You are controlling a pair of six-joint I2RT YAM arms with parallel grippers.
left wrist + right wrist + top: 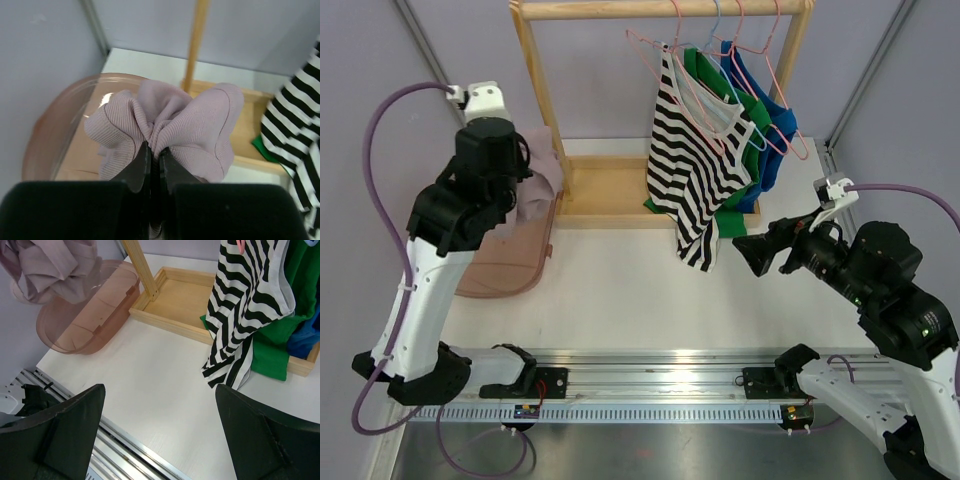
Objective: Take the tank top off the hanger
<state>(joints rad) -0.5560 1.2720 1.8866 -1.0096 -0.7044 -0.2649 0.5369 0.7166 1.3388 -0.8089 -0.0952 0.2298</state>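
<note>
At the left, a mauve ribbed top is clamped in the closed left gripper and held bunched above a translucent pink bin. At the centre, a striped tank top is hung on a pink hanger from the wooden rack (green and blue tops beside it). At the right, the right gripper is held wide apart, empty, near the striped hem.

A flat white table sits inside plain, evenly lit, pale lilac-grey walls. A light wooden clothes rack with a tray base stands at the table's far edge. A ribbed aluminium rail runs along its near edge, and slim grey metal struts rise at its far corners.
</note>
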